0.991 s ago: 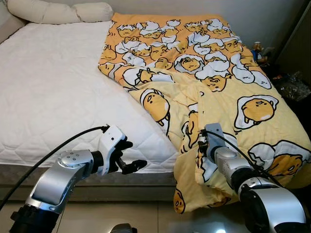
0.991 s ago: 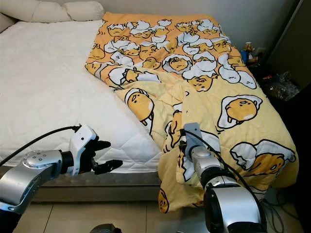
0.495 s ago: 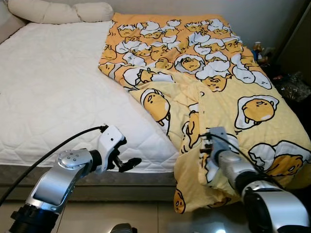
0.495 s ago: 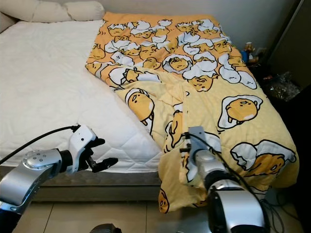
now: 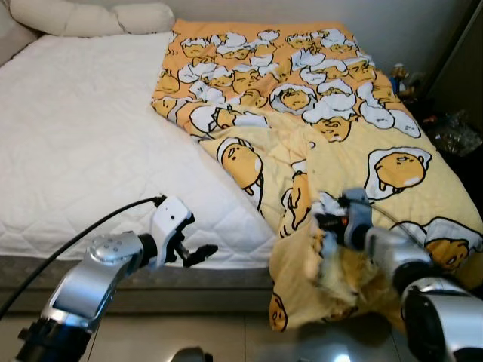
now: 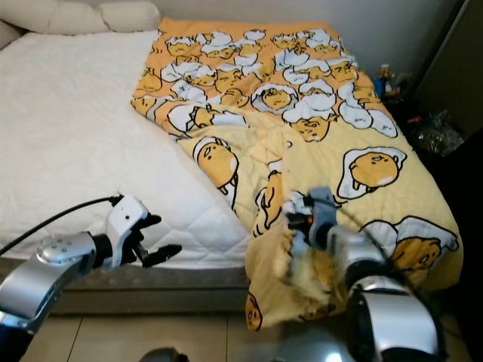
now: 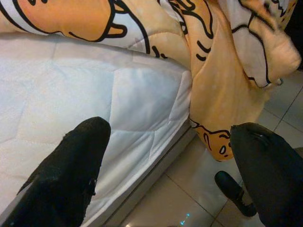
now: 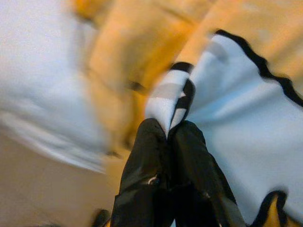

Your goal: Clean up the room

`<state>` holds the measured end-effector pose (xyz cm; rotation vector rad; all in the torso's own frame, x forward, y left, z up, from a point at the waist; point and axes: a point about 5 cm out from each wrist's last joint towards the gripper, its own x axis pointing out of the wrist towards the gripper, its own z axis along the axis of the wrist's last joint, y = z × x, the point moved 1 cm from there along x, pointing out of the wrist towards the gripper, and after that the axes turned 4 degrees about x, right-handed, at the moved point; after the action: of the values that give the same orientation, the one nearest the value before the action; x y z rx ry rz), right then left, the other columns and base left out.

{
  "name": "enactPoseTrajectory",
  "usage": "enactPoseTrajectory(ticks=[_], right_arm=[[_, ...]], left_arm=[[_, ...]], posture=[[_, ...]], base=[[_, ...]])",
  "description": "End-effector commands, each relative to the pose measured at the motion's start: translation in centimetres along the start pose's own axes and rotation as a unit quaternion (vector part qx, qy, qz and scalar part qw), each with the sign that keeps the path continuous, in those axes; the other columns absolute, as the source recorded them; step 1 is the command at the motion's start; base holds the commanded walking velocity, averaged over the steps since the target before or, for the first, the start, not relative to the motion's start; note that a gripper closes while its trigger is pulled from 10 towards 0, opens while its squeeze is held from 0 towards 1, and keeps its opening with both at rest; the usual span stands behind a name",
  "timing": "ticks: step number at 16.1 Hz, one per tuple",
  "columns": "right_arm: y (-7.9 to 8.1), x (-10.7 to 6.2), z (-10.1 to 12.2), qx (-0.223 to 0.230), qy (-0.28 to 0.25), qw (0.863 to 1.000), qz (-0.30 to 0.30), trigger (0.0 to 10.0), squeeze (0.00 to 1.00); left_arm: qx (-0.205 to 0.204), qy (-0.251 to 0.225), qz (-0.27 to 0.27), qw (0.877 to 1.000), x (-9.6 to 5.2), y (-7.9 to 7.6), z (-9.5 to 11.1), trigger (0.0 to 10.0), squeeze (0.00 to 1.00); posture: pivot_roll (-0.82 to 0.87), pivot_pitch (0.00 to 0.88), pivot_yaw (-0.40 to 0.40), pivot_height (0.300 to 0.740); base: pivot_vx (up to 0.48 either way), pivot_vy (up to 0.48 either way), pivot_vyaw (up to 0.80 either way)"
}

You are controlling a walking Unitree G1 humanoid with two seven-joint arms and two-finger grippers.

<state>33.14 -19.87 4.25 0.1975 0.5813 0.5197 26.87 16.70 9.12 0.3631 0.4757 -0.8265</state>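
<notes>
Blanket [image 5: 339,128]: soft matt cloth, yellow w/ printed egg cartoons, creased & bunched at near edge. Mattress [image 5: 83,143]: white quilted fabric, matt, stitched diamond pattern. Pillows [image 5: 90,16] far left: plain cream cloth. Floor [image 7: 199,189]: smooth glossy tile, reflects light. Arms: brushed silver metal, slight sheen. Left gripper [image 5: 198,253] fingers [image 7: 71,175]: black matt plastic; white plastic wrist housing. Right gripper [image 8: 169,130]: same black finish, pinching cloth.

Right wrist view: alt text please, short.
The right gripper, its two black fingers shut, pinches a fold of the yellow cartoon-egg blanket with black-outlined white patches. The picture is motion-blurred, with pale floor at one edge.
</notes>
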Motion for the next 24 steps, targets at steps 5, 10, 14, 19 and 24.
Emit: enactPoseTrajectory(ticks=[5,10,14,19,24], right_arm=[[5.1,-1.4,5.2,-0.071,-0.028,0.945,0.319,0.0,0.00],[13.8,-2.3,8.5,-0.129,-0.060,0.847,0.512,0.0,0.00],[18.4,-3.4,7.9,-0.136,-0.041,0.794,0.592,0.0,0.00],[16.1,0.4,6.7,-0.140,-0.024,0.894,0.424,10.0,1.00],[16.3,-1.6,7.0,-0.101,-0.059,0.874,0.472,10.0,1.00]], left_arm=[[0.003,0.003,0.012,1.000,-1.0,-0.1,-0.6,10.0,0.00],[-0.005,0.021,0.024,0.999,-2.4,0.0,-1.9,10.0,0.00],[-0.009,0.037,0.049,0.998,-4.0,0.9,-2.7,10.0,0.00],[-0.007,0.044,0.019,0.999,-5.9,1.0,-2.9,10.0,0.00],[0.005,0.057,0.024,0.998,-7.5,2.7,-2.7,10.0,0.00]], posture=[[0.12,0.000,-0.003,0.740],[0.14,0.000,-0.018,0.740],[0.16,0.000,-0.036,0.740],[0.17,0.000,-0.024,0.740],[0.16,0.000,-0.008,0.740]], base=[[0.000,0.000,0.00],[0.000,0.000,0.00],[0.000,0.000,0.00],[0.000,0.000,0.00],[0.000,0.000,0.00]])
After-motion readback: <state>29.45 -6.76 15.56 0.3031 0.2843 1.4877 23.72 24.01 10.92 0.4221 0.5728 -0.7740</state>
